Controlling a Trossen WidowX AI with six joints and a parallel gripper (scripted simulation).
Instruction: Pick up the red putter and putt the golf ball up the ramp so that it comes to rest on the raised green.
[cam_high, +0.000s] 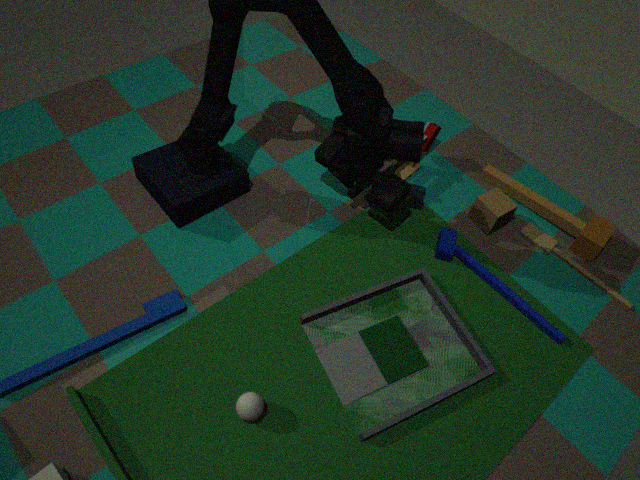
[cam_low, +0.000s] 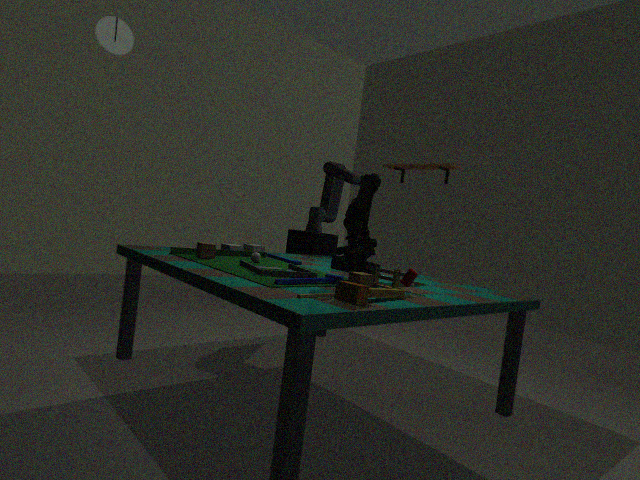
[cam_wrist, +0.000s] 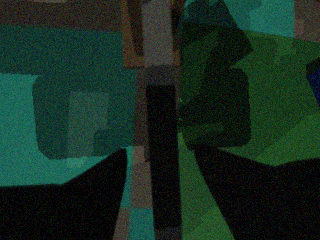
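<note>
The red putter lies in a wooden cradle (cam_wrist: 131, 47), its red head (cam_high: 430, 136) (cam_low: 410, 277) at the far right of the arm. Its grey shaft (cam_wrist: 158, 35) leads to a black grip (cam_wrist: 162, 160). My gripper (cam_high: 368, 198) (cam_wrist: 161, 151) is partly open and low, its fingers on both sides of the grip, with gaps visible in the wrist view. The white golf ball (cam_high: 250, 406) (cam_low: 255, 256) rests on the green mat (cam_high: 206, 356). The grey ramp (cam_high: 348, 364) leads to the dark green square (cam_high: 393, 350), the raised green, inside grey walls (cam_high: 457, 321).
A blue club (cam_high: 509, 294) lies on the mat's right side, and a blue bar with a head (cam_high: 93, 343) lies left of it. An orange mallet (cam_high: 537, 204), a wooden block (cam_high: 493, 206) and a thin wooden club (cam_high: 594, 279) lie at right. A white block (cam_high: 49, 472) is at lower left.
</note>
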